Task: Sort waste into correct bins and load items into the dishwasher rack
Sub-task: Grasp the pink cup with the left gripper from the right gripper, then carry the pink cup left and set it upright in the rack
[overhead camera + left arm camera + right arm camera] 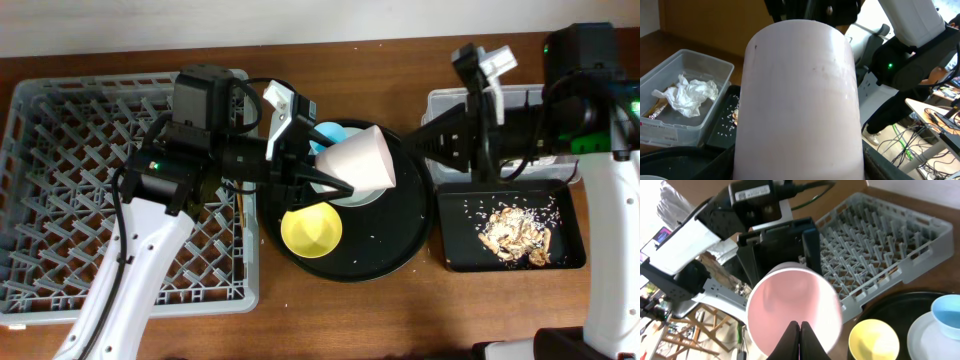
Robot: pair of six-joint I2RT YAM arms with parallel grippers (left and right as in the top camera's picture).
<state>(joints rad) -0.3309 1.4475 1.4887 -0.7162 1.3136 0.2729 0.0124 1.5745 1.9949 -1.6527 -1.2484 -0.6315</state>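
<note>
Wooden table [350, 320], pink cup [362, 160] — plate [358, 197] half-hidden

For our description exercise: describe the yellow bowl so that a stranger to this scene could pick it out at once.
Find the big grey rack on the left; just right of it lies a round black tray. The bowl sits by the tray's left edge, the only yellow thing there, empty and upright.
</note>
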